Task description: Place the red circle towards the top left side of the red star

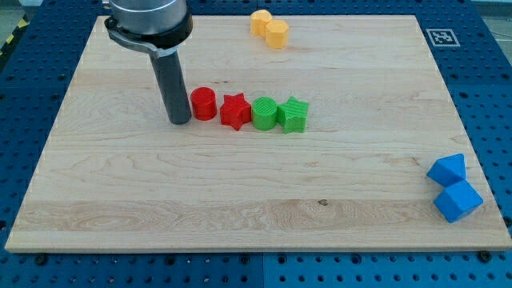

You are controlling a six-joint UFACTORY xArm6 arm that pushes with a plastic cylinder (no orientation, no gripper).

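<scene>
**Ana:** Wooden board lies on a blue perforated table, and half of the blocks stand in one row near the middle. Where is the task's block?

**Ben:** The red circle stands at the view's left end of that row. It is just beside the red star, perhaps touching it; I cannot tell. After the star come the green circle and the green star.

**Ana:** And the rod?

**Ben:** My tip is just to the view's left of the red circle, very near or touching. This arm has no fingers, so nothing opens or closes and nothing is held; the tip can only push.

**Ana:** How to do the step well?

**Ben:** I think a push from this side would press the circle into the star. It is better to bring the tip to the circle's lower side and push it slowly toward the view's top, a short way only, so the star does not move.

**Ana:** Other blocks?

**Ben:** Two yellow blocks are at the top, two blue blocks at the lower right, well apart.
</scene>
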